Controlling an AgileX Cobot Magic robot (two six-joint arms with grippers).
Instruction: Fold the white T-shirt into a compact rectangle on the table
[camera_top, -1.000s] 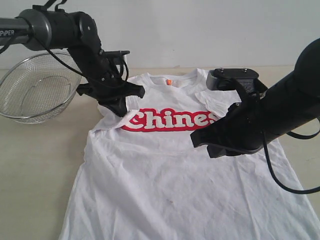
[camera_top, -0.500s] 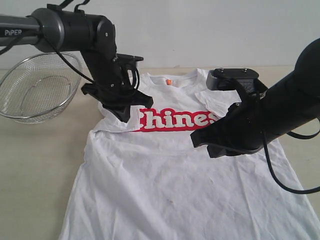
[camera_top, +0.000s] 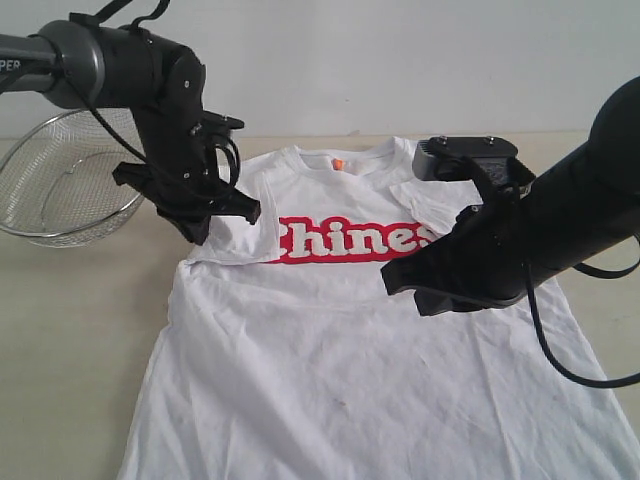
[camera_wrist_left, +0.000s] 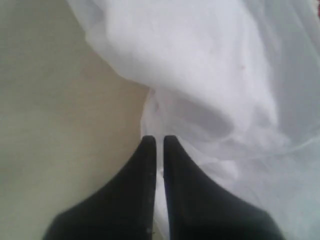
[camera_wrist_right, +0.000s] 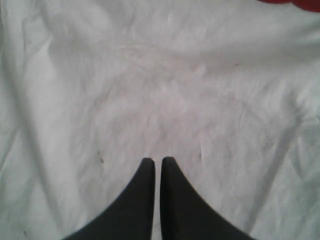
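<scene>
On the table (camera_top: 70, 330), the white T-shirt (camera_top: 330, 350) lies spread face up and wrinkled, collar toward 12 o'clock, hem toward 6. My left gripper (camera_top: 196, 230) sits at the shirt's 10 o'clock, at the sleeve edge, its tips pressed together; I cannot tell whether cloth is nipped between them. My right gripper (camera_top: 393, 279) hangs over the chest toward 3 o'clock, beside the red lettering (camera_top: 350, 240), tips likewise closed on themselves. A wire-mesh bowl (camera_top: 60, 190) stands at 10 o'clock, apart from the shirt.
</scene>
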